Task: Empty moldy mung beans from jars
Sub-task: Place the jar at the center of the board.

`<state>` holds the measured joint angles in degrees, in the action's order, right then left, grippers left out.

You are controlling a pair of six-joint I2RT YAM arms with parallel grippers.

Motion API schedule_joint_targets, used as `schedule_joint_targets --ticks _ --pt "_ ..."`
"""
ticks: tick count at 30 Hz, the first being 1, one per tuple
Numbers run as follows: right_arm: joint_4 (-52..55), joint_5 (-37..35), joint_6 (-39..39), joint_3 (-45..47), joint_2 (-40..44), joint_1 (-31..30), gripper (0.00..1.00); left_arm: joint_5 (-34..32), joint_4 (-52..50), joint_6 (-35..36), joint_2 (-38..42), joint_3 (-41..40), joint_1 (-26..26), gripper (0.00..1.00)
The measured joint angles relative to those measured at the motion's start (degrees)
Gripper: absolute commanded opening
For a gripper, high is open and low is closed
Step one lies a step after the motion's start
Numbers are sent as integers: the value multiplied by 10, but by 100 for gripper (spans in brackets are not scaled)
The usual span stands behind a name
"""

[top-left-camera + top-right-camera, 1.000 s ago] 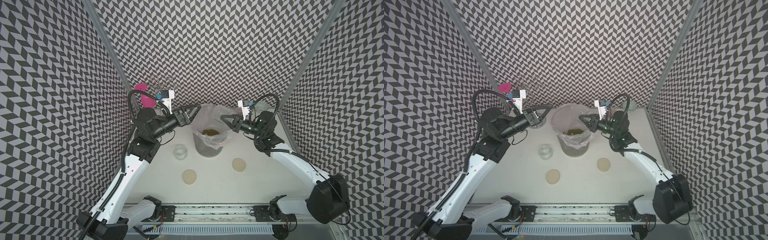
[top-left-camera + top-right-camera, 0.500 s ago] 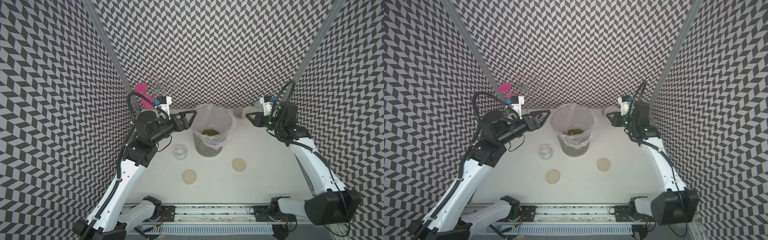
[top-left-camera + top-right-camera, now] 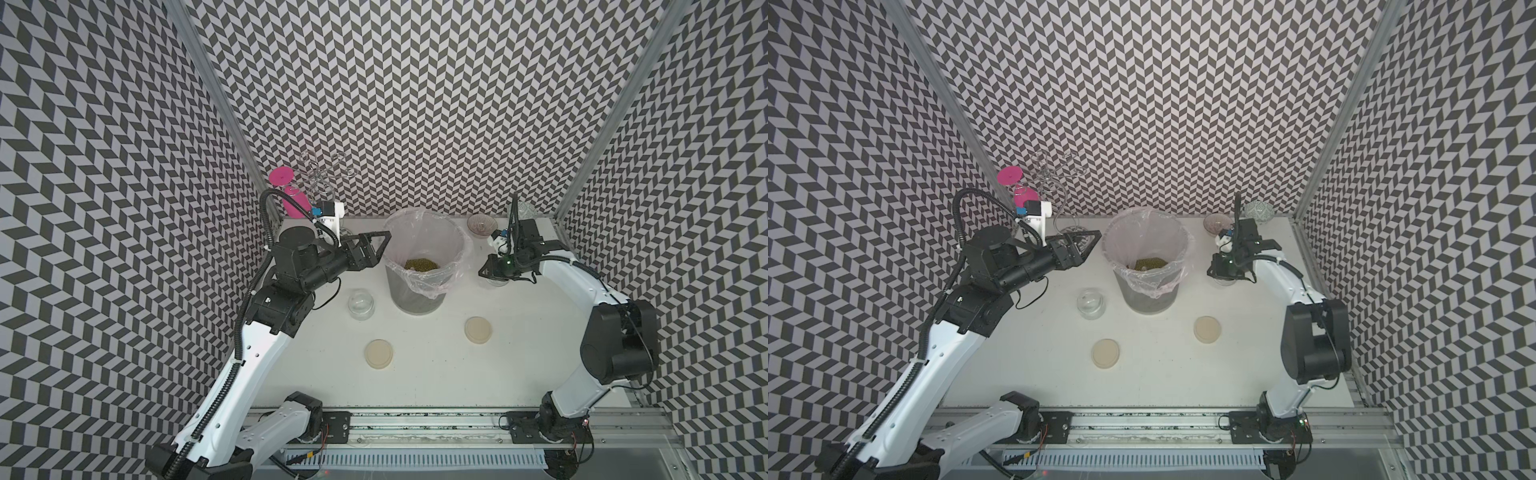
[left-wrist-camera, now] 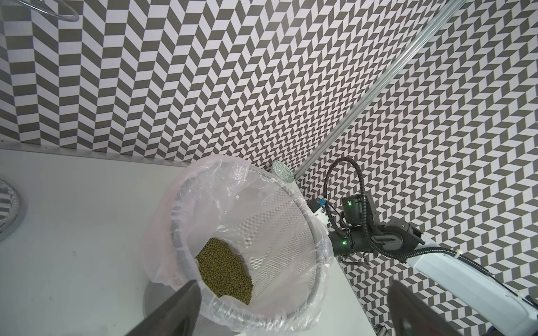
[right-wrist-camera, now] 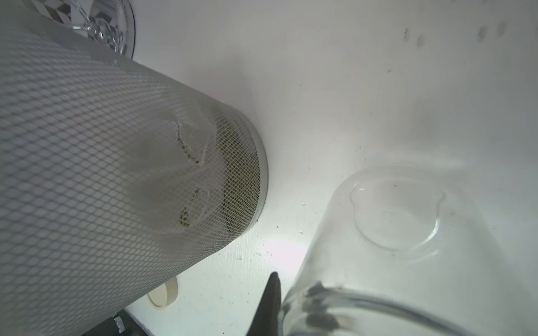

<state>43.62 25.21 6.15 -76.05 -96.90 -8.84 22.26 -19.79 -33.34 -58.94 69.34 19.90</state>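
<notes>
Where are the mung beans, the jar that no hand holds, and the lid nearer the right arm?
mung beans (image 4: 224, 270): left wrist view, middle of the heap inside the bin liner.
jar (image 3: 360, 303): in a top view, middle of the clear glass.
lid (image 3: 478, 330): in a top view, centre of its flat top.

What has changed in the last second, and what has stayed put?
The right gripper, shut on an empty jar, swung away from the bin rim and lowered it to the table beside it. The open left gripper, beans, other jar and lids hardly moved.
</notes>
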Motion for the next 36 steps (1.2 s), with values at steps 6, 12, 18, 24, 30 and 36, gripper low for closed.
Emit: schedule_joint_targets --ticks 6,12,18,24,30,36 --pt "20 3 -10 -7 -25 -23 0 2 4 9 6 -34 -4 100" --pt "40 4 -12 -38 -55 -26 0 1 3 20 9 -42 -7 100" --pt "50 3 -12 -87 -82 -31 46 11 3 29 9 -42 -21 100" --pt "52 1 -19 -115 -86 -35 53 17 3 35 8 -42 -30 100" --pt "60 2 -18 -123 -86 -37 63 21 2 39 8 -42 -35 100" --pt "48 -28 -8 -144 -37 -33 84 -28 13 42 15 -47 -62 100"
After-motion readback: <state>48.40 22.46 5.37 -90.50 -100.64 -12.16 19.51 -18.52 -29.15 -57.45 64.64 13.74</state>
